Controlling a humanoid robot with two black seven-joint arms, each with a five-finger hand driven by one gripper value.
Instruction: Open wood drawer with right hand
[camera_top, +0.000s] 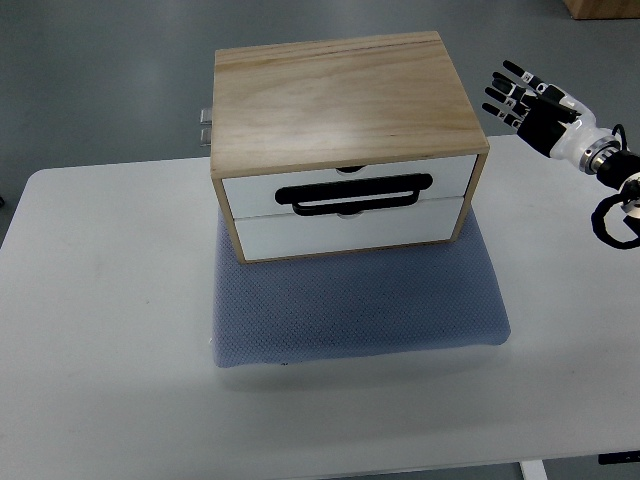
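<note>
Here, your wooden drawer box (345, 140) sits on the blue-grey mat (360, 305), its long axis across the picture, white drawer fronts and black handle (355, 193) facing you, both drawers shut. Right of the box, your right hand (530, 105) hovers, fingers spread, empty. A white table (100, 330) underlies the mat; grey floor lies beyond.

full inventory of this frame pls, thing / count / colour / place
wood drawer box: 1, light wood, table centre, on the mat
drawer fronts: 2, white, stacked, both closed
handle: 1, black, across the upper drawer front
mat: 1, blue-grey, under the box and in front of it
table: 1, white
metal parts: 2, grey, box's left side, too small to identify
right hand: 1, black and white, right of the box, fingers spread, touching nothing
</note>
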